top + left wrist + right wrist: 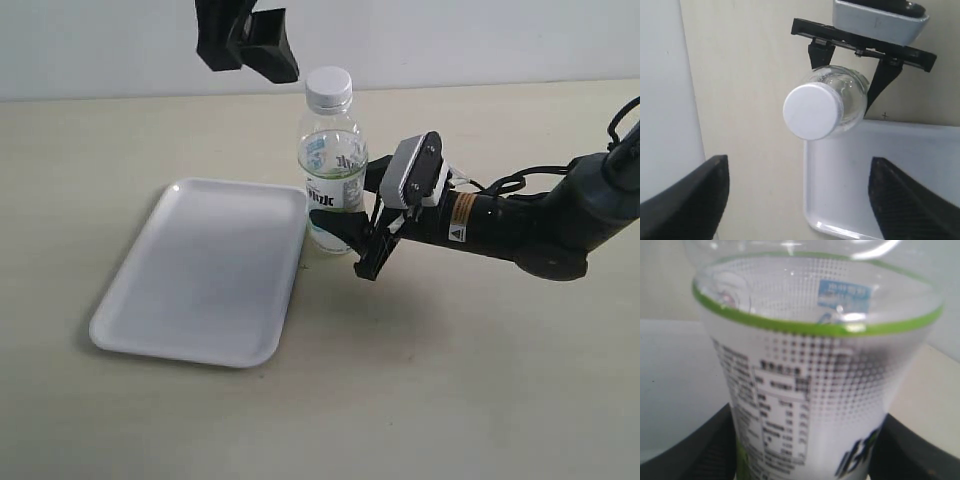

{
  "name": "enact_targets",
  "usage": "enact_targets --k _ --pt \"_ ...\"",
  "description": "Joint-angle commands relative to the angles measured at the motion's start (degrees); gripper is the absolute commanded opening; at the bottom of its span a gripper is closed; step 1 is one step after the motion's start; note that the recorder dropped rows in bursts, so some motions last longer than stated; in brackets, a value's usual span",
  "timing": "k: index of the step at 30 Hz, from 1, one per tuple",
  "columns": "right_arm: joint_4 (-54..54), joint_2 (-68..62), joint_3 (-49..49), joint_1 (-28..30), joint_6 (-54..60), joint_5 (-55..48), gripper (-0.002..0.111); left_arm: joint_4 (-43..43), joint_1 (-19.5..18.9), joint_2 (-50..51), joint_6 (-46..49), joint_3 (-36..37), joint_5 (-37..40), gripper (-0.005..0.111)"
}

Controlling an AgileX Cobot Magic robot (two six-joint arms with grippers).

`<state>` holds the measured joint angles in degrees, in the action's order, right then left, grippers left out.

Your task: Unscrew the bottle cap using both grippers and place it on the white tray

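Right gripper [362,225] clamped on the lower body of the bottle [332,170], which stands upright on the table [450,380]. Left gripper [248,55] has fingers wide apart and empty, at 10 o'clock off the bottle cap [328,87]; the cap sits on the neck. White tray [200,280] is at 8 o'clock of the bottle, just beside its base.

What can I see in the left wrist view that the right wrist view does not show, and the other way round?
Only the left wrist view: the bottle cap seen from above, still on the neck, and the left gripper open, its fingers wide apart on either side of the cap. Only the right wrist view: the label's small print and the green band, seen up close. Both: the bottle, with the right gripper closed on its body.
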<state>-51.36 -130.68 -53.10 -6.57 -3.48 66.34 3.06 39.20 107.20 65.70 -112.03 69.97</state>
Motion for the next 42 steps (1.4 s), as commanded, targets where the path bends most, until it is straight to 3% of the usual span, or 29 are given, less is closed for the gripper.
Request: enact_targets --k 1,10,23,26,27,30,32,35,42 --pt "-1.2 -0.1 0.0 -0.1 1.5 -4.1 0.001 1.0 0.2 1.1 3.6 -0.1 0.0 0.074" --pt "-1.1 -0.1 0.0 -0.1 3.5 -4.1 0.001 1.7 0.2 6.4 4.4 -0.1 -0.1 0.074" --pt "-1.2 -0.1 0.0 -0.1 3.5 -4.1 0.001 5.9 0.2 6.2 4.4 -0.1 -1.7 0.073" --pt "-1.2 -0.1 0.0 -0.1 3.5 -4.1 0.001 5.9 0.2 6.2 4.4 -0.1 -1.5 0.058" --pt "-1.2 -0.1 0.0 -0.1 3.5 -4.1 0.001 5.9 0.2 6.2 4.4 -0.1 -1.5 0.046" --pt "-1.2 -0.1 0.0 -0.1 3.5 -4.1 0.001 5.9 0.2 6.2 4.4 -0.1 -1.4 0.025" --pt "-1.2 -0.1 0.0 -0.1 3.5 -4.1 0.001 5.9 0.2 6.2 4.4 -0.1 -1.5 0.000" --pt "-1.2 -0.1 0.0 -0.1 3.5 -4.1 0.001 6.2 0.2 6.2 2.0 -0.1 -1.7 0.000" --pt "-1.1 -0.1 0.0 -0.1 3.5 -4.1 0.001 6.2 0.3 6.2 -22.9 -0.1 -2.1 0.000"
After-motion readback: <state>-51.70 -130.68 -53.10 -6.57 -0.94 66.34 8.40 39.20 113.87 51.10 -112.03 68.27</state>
